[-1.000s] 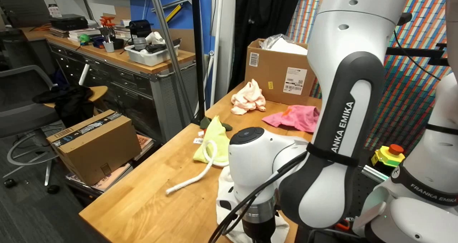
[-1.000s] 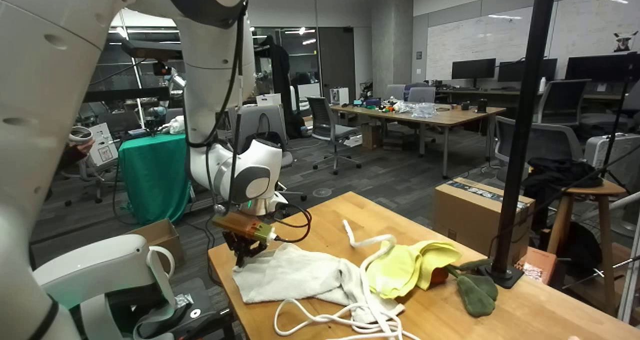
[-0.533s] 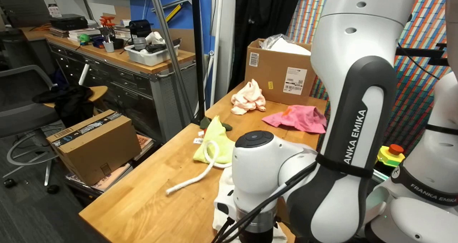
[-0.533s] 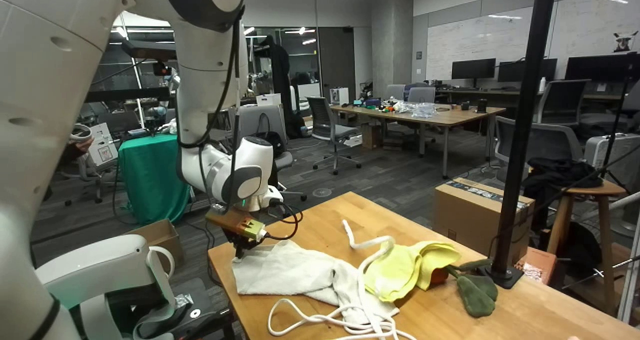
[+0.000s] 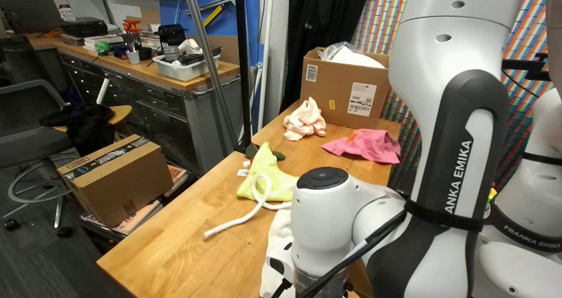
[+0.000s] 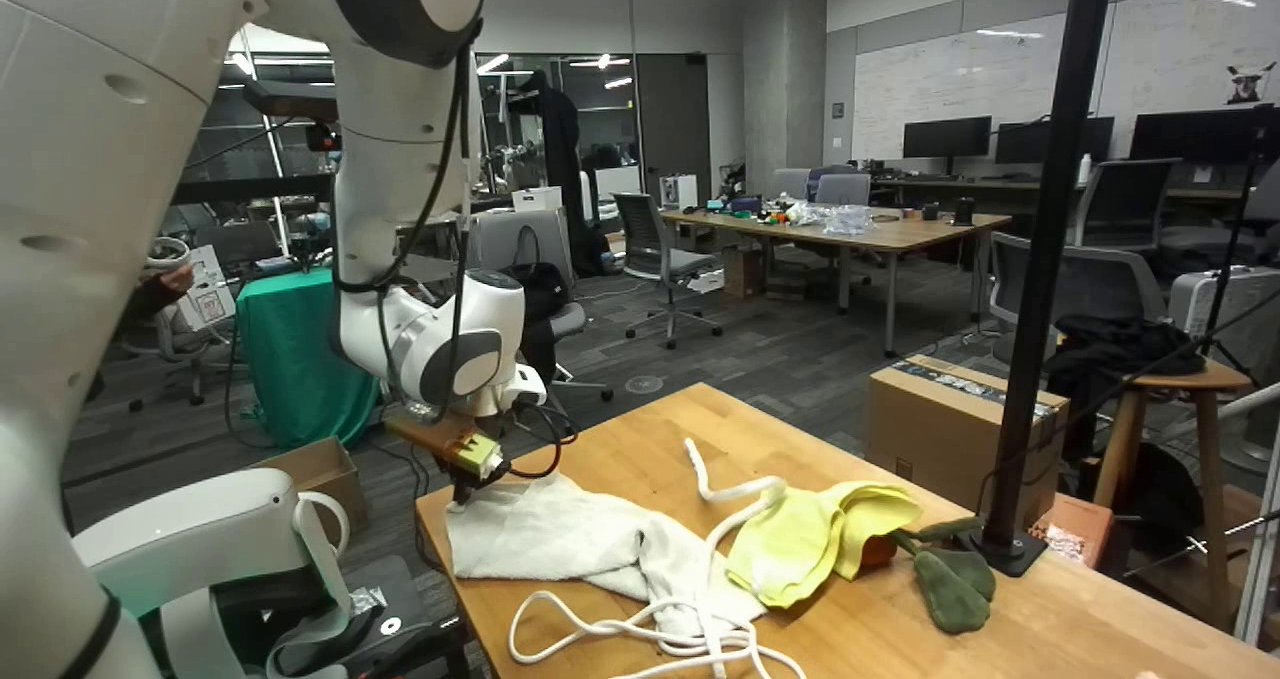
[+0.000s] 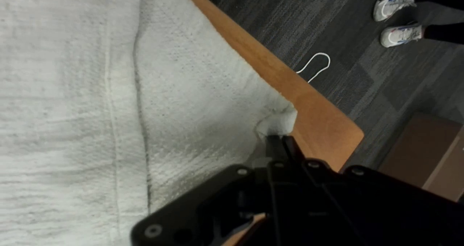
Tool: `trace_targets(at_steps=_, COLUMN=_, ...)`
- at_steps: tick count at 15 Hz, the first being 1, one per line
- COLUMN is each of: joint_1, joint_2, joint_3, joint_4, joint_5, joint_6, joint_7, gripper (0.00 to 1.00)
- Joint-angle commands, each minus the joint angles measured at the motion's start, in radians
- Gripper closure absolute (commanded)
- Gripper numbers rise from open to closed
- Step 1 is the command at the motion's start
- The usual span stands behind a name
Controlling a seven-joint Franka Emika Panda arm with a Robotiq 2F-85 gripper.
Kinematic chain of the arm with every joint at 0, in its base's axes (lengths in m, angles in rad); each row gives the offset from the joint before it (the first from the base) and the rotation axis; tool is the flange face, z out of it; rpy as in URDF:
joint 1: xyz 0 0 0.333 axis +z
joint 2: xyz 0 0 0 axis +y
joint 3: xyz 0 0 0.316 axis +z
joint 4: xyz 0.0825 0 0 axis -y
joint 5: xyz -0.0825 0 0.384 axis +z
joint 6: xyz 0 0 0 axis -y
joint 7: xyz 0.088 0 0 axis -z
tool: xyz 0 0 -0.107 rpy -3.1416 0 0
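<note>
Pinching white towel, tool closed on corner, towel's long axis toward yellow cloth

Fingers dragged the cloth (cord too) along.

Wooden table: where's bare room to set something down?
Widest on the table: between the white rope, white towel and the edge facing the taped cardboard box. Smaller: between yellow cloth and pink cloth. Crowded: where the gripper pinches the towel, and its rope-crossed end.
</note>
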Motion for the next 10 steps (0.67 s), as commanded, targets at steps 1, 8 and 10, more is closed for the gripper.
trace_targets(at_steps=1, joint_1=0.037, joint_2=-0.003, joint_3=-0.002, joint_4=-0.004, joint_5=0.024, joint_6=0.133, joint_7=0.089, gripper=0.96)
trace_targets(at_steps=8, joint_1=0.148, joint_2=-0.026, joint_3=-0.129, joint_4=-0.004, joint_5=-0.012, joint_6=0.251, joint_7=0.205, gripper=0.7)
trace_targets(at_steps=10, joint_1=0.185, joint_2=-0.045, joint_3=-0.18, joint_4=-0.004, joint_5=-0.024, joint_6=0.225, joint_7=0.213, gripper=0.67)
